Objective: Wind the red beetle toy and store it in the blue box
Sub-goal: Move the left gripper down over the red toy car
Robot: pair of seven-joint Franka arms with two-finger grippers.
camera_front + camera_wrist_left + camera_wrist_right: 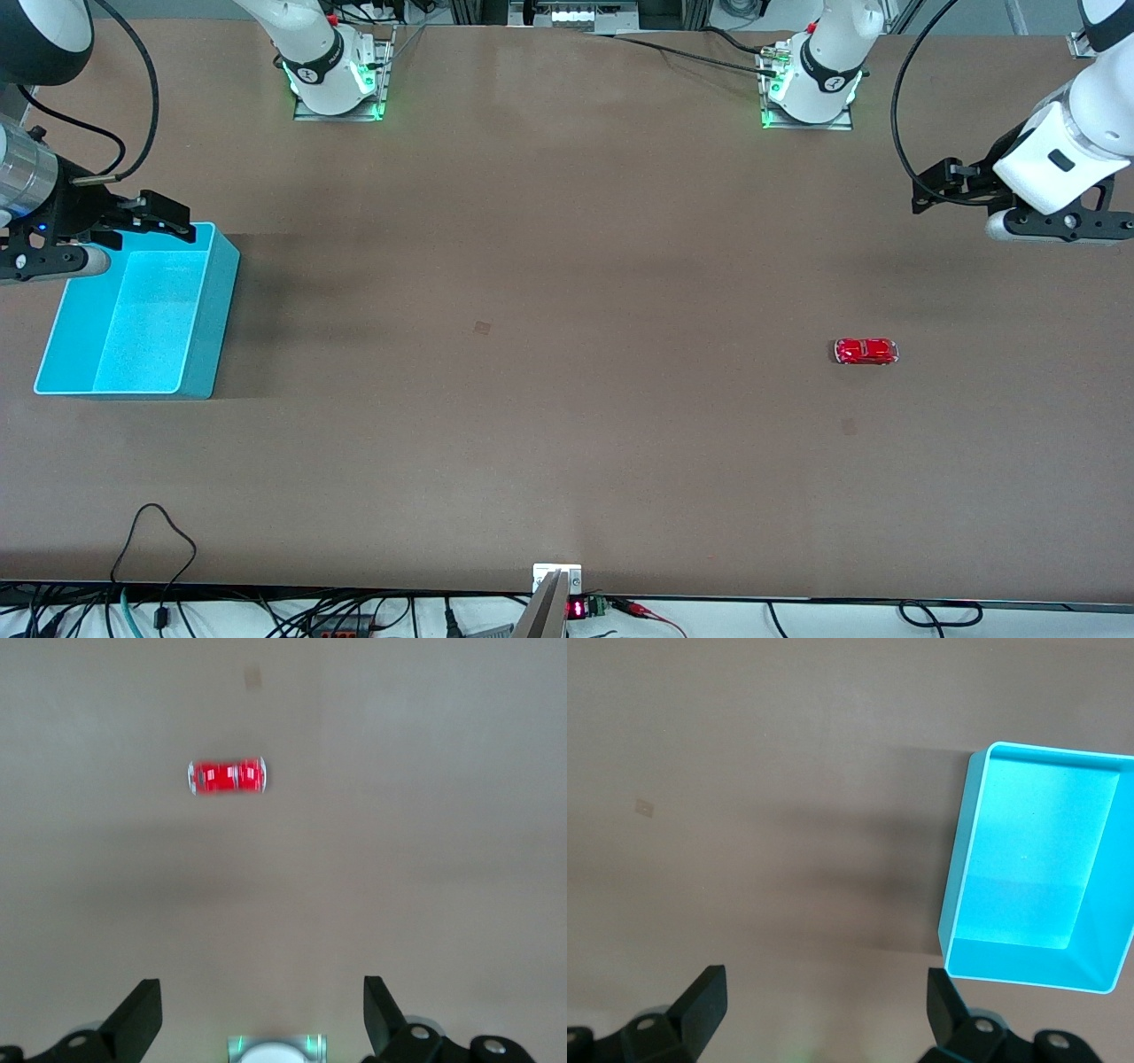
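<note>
The red beetle toy [866, 351] stands alone on the brown table toward the left arm's end; it also shows in the left wrist view [227, 776]. My left gripper [930, 190] hangs open and empty over bare table, well apart from the toy, and its own view shows it open [260, 988]. The blue box [213, 328] stands open and empty at the right arm's end, and also shows in the right wrist view [961, 868]. My right gripper [182, 221] hangs open and empty over the box's rim, and its own view shows it open [826, 976].
The two arm bases [337, 80] [811, 89] stand along the table's edge farthest from the front camera. A small metal bracket [556, 576] and loose cables [155, 532] sit at the edge nearest that camera. A faint square mark [482, 327] lies mid-table.
</note>
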